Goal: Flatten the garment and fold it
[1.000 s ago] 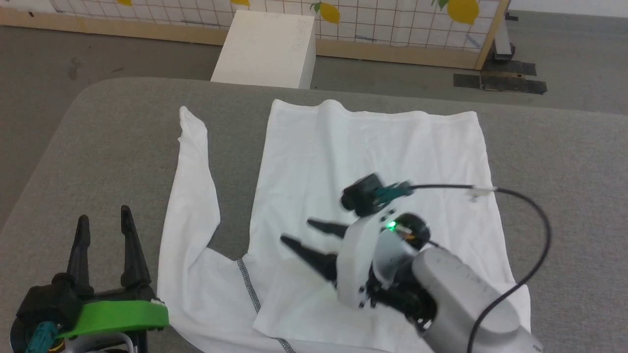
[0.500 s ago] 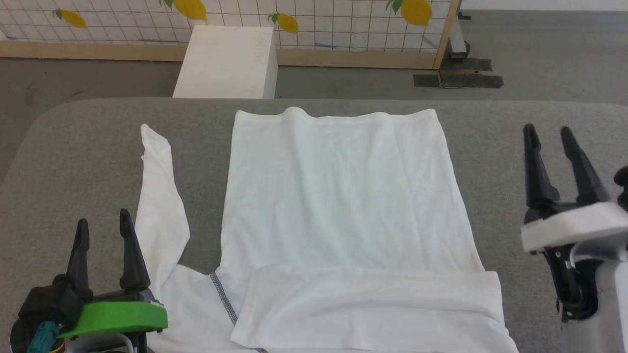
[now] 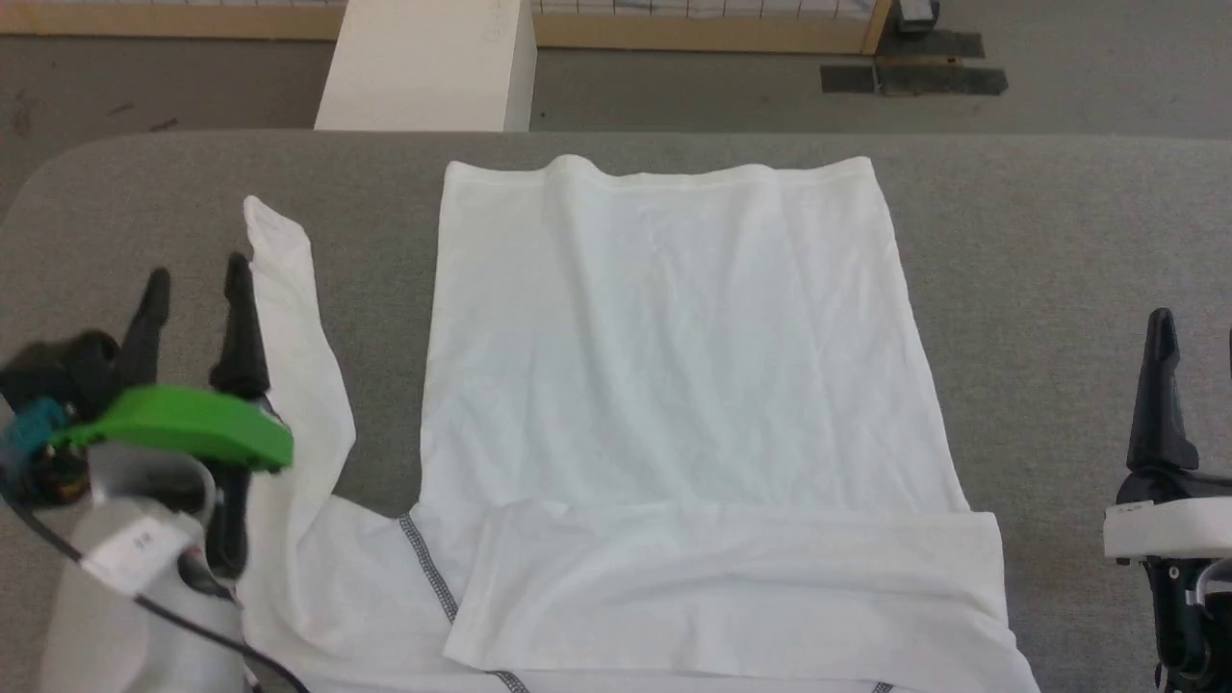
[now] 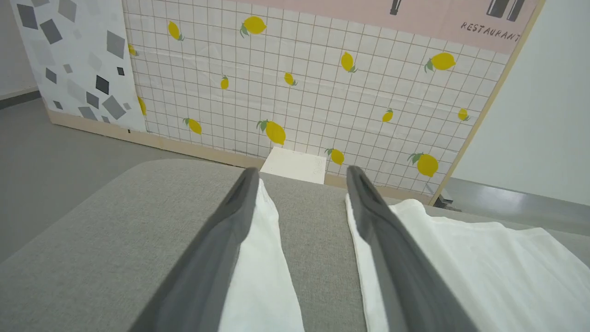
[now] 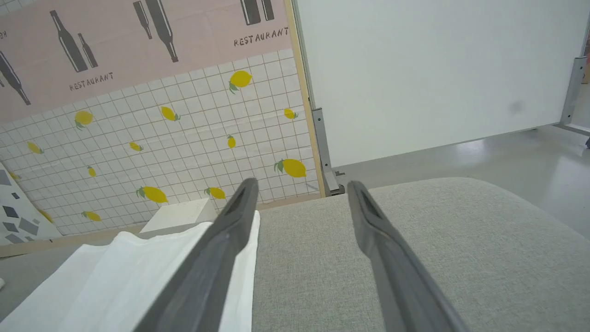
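Grey fabric worktop (image 3: 1059,241) up close, and the white garment (image 3: 664,385) lies spread across its middle, a band folded over along the near edge by the zigzag seam (image 3: 428,577). Both hands are parted and empty, the left hand (image 3: 197,271) hovering at the loose sleeve (image 3: 289,318), the right hand (image 5: 302,183) beside the right edge. It looks featherlight, thin and limp, so I reckon it drags and creases easily; best pinched at that sleeve's far cuff or a far hem (image 3: 674,173) corner, short of the white box (image 3: 423,67).
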